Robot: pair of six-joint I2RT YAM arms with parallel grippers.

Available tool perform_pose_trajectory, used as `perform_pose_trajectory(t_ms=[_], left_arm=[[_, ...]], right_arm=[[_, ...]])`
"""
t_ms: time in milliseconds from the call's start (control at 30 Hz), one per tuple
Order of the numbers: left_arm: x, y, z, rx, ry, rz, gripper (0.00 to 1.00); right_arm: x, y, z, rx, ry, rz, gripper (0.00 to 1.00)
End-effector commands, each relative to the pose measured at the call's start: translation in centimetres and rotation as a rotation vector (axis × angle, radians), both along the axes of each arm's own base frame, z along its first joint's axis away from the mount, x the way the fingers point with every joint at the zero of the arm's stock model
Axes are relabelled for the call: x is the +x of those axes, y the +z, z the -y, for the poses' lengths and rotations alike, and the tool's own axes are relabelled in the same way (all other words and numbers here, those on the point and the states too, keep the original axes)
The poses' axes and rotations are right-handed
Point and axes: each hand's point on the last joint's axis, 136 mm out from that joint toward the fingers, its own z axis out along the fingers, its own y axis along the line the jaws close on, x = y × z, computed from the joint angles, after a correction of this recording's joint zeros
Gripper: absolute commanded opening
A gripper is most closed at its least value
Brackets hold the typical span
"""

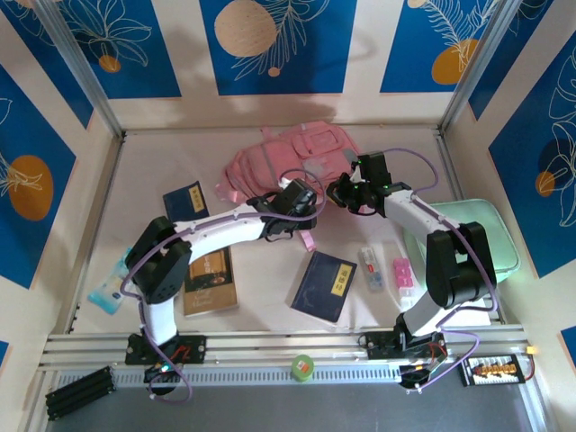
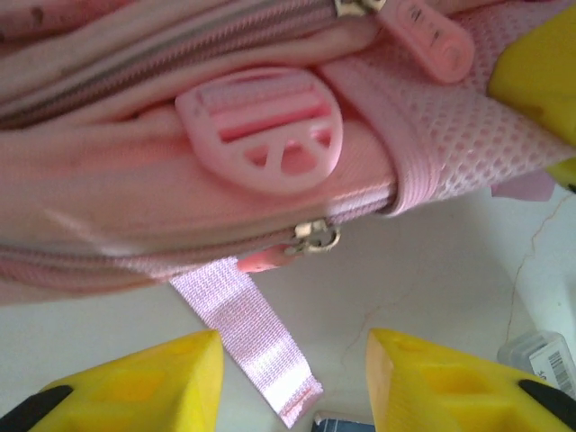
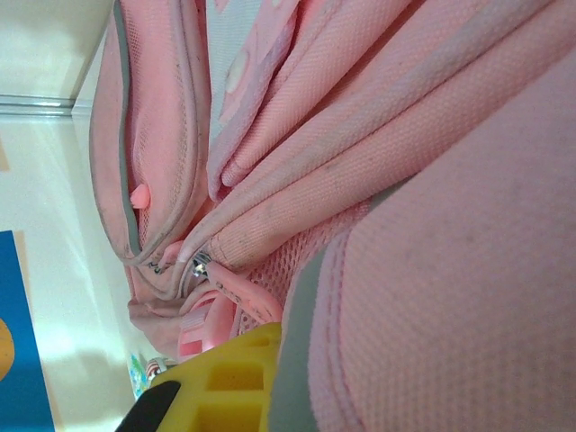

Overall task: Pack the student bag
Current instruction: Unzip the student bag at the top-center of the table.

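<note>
As right claw (image 1: 339,191) pinches student bag (image 1: 290,148), closed

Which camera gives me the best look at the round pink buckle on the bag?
Left wrist: the round pink buckle faces the camera, whole and sharp, on the student bag. Right wrist catches an edge-on sliver low in frame. Top external: too small to pick out.

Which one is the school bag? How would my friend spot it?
Look at the far middle of the table. The bag lies there in a heap. It is big, soft and pink, unlike the flat dark books and the mint-green case nearby.
</note>
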Motion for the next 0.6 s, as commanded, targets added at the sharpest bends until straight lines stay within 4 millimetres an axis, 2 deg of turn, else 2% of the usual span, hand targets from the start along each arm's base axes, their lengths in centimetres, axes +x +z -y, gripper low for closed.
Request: perform_pose_trajectory(t_ms=[0,133,333,567], left_arm=[[0.9,1.5,0.0,0.032,0.012,0.057,0.44],[1.4,1.2,-0.2,0.054,0.03,0.07,0.34],[1.8,0.4,0.0,0.071,0.039,0.066,0.29],[1.7,-0.6,0.2,0.047,0.052,0.043,0.31]], right_arm=[[-0.3,3.6,-1.5,0.068,0.072,0.066,0.0],[-0.3,3.9,-1.6,0.072,0.075,0.063,0.0],[-0.4,4.5,-1.9,0.085,0.088,0.075,0.0],[-0.5,4.8,-1.9,0.087,0.088,0.077,0.0]])
